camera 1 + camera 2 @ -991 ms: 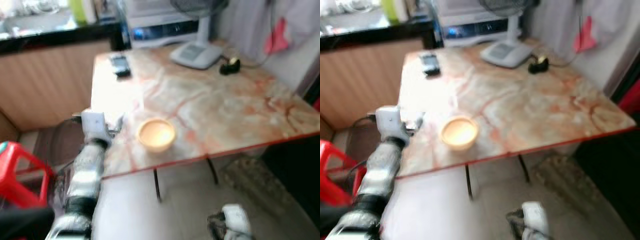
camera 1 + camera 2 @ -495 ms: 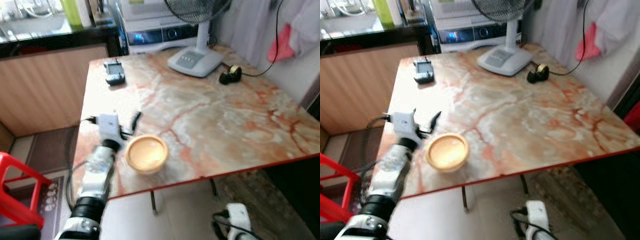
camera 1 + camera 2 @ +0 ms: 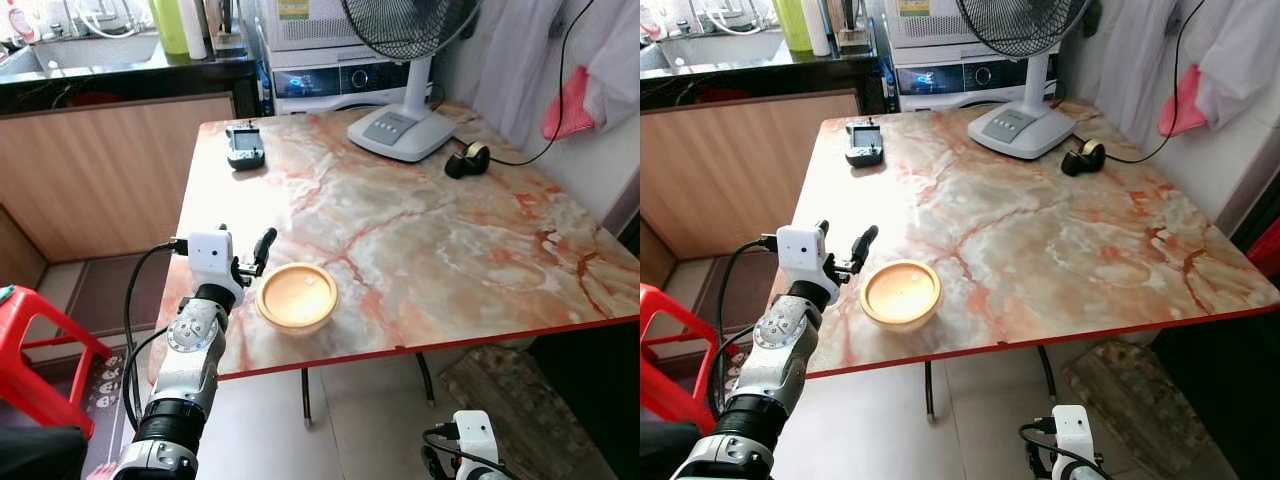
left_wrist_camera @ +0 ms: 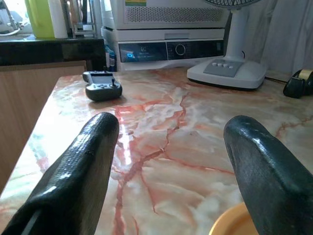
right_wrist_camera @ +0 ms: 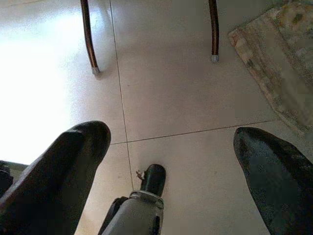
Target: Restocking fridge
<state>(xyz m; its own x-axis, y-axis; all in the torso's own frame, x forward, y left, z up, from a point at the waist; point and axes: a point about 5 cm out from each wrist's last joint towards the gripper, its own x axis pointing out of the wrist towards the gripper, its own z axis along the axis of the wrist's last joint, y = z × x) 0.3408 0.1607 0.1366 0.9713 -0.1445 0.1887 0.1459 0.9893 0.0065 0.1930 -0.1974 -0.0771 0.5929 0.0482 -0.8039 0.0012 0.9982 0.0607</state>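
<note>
Left eye view: bowl (image 3: 296, 296) sits near the desk (image 3: 450, 250) front edge. My left gripper (image 3: 243, 252), fingers spread and empty, hovers just beside it. I judge approach-to-grasp; next, straddle the rim. Right gripper (image 5: 166, 147) hangs spread, empty.

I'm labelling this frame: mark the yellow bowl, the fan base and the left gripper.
yellow bowl (image 3: 297, 295), left eye view, inside of the bowl.
fan base (image 3: 405, 131), left eye view, top of the white base.
left gripper (image 3: 843, 245), right eye view, midway between its open fingertips.
</note>
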